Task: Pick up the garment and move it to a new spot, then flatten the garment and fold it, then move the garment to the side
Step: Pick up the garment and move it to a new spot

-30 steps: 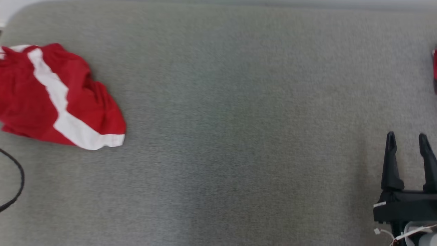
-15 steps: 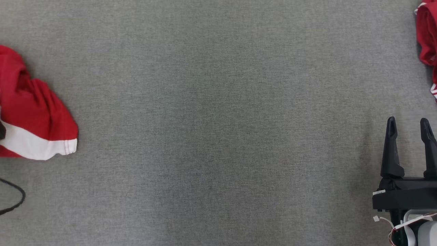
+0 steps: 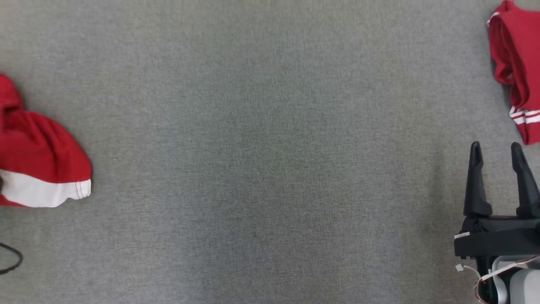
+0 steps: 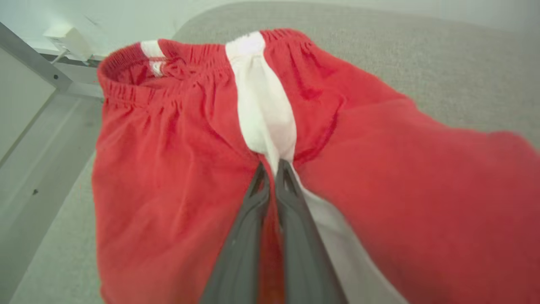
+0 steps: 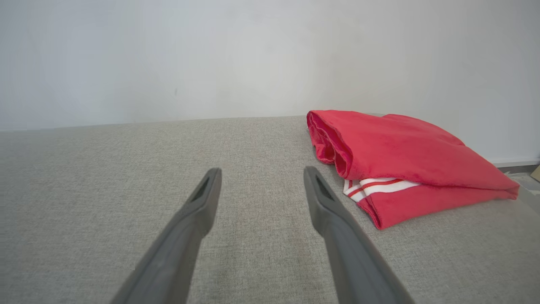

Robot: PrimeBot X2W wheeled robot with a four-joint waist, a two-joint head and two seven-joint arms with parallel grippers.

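Head camera has swung right; left gripper (image 4: 273, 165) clamps the red shorts (image 4: 168, 160), right gripper (image 3: 495, 147) spread, empty: relocation apparently begun.

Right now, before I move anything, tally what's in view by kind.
Garments: 2 (red shorts, folded red garment)
End effectors: 2 (left end effector, right end effector)
Cables: 1 (black cable)
Total: 5
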